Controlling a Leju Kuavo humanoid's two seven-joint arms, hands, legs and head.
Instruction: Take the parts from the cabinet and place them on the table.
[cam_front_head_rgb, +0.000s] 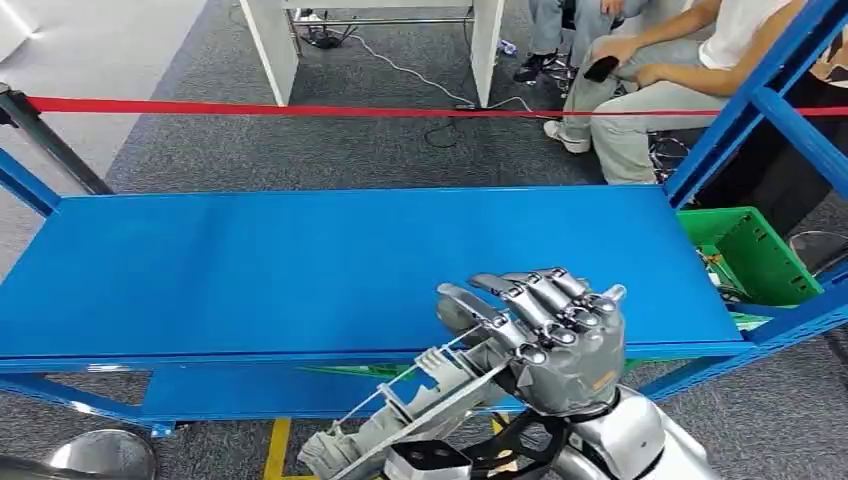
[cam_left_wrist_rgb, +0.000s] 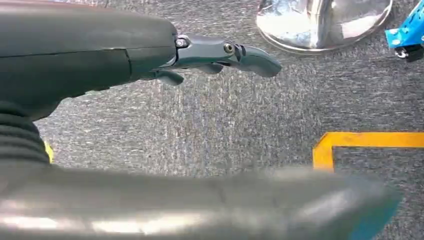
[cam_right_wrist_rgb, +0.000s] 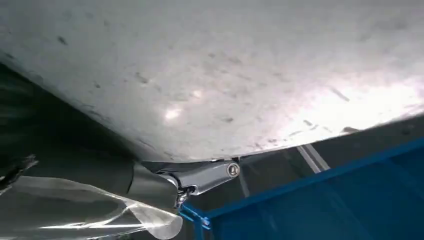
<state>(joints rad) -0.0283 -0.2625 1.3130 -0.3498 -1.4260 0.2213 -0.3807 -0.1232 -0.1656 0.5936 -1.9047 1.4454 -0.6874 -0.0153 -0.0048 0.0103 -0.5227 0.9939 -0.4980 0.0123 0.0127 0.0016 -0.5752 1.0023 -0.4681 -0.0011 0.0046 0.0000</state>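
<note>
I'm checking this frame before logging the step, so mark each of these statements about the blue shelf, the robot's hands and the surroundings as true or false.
1. The robot's right hand grips a grey ribbed plastic part. True.
2. The flat blue metal shelf top carries several parts. False: its surface is bare.
3. A green plastic crate sits at the shelf's right end. True.
4. The left hand holds a part. False: it hangs over grey carpet, holding nothing.
5. A yellow rope runs across behind the shelf. False: a red tape barrier runs there.
</note>
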